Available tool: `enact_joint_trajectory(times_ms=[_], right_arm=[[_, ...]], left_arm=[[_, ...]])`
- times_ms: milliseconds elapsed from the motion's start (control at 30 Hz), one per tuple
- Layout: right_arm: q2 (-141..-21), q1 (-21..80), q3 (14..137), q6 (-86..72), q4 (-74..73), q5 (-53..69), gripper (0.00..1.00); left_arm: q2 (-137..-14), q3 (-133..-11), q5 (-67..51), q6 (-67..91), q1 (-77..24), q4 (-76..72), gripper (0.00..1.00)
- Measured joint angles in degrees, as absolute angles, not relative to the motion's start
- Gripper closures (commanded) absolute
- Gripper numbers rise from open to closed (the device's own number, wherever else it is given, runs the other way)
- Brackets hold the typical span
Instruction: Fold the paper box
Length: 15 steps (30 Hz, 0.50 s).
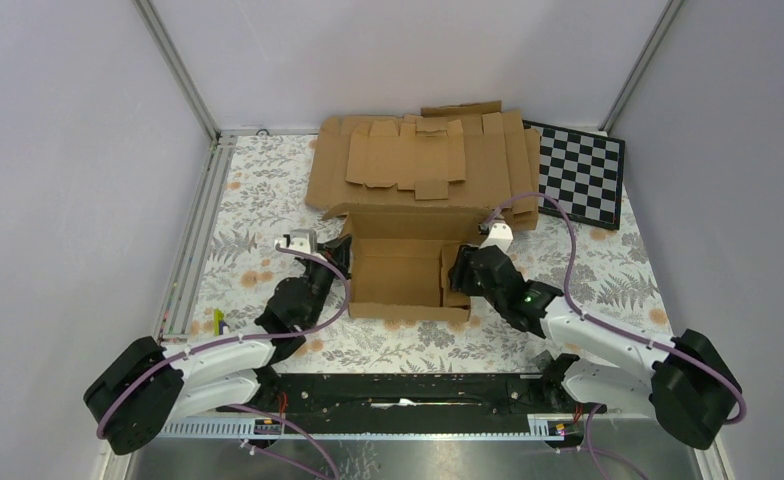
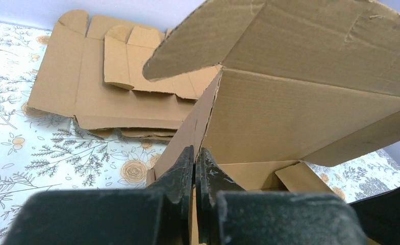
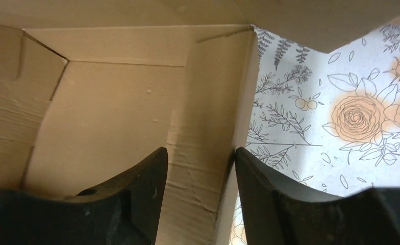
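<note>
The left gripper [image 2: 195,168], low in frame, is clamped on the box [image 2: 290,112] to steady it; the right gripper [image 3: 198,168] is spread open.

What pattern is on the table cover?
Table cover: grey leaves and orange roses on white; right wrist view.

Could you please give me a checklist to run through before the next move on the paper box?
1. Left end effector shut on the left wall of the paper box: ok.
2. Right end effector open, astride the right wall: ok.
3. Lid flap folded down: not ok, it stands raised at the back.
4. Pile of flat blanks apart from the lid: cannot tell.
5. Checkerboard out of both arms' way: ok.
</note>
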State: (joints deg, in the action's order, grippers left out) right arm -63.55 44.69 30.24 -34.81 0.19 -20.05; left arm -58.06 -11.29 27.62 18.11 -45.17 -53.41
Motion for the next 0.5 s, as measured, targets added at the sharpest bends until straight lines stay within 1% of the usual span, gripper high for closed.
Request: enact_joint_trajectory(times_ms=[167, 200, 267, 333, 500], right_arm=[[-61.52, 44.69, 29.95, -33.17, -0.25, -19.9, 0.38], [-61.52, 44.69, 29.95, -32.97, -1.04, -19.88, 0.36], [-61.49, 44.69, 29.95, -32.56, -2.13, -19.84, 0.28], [-61.17, 44.69, 29.95, -31.64, -2.76, -19.84, 0.22], [-56.47, 44.66, 29.21, -27.79, -3.99, -20.84, 0.22]], left_arm=[[-56.42, -10.55, 27.27, 17.76, -45.45, -53.04, 1.0], [-56.29, -10.5, 27.22, 17.76, -45.45, -52.93, 1.0], [-56.07, -10.46, 27.14, 17.76, -45.5, -52.71, 1.0], [-55.9, -10.44, 27.05, 17.76, -45.5, -52.49, 1.0], [-55.86, -10.44, 26.94, 17.74, -45.5, -52.45, 1.0]])
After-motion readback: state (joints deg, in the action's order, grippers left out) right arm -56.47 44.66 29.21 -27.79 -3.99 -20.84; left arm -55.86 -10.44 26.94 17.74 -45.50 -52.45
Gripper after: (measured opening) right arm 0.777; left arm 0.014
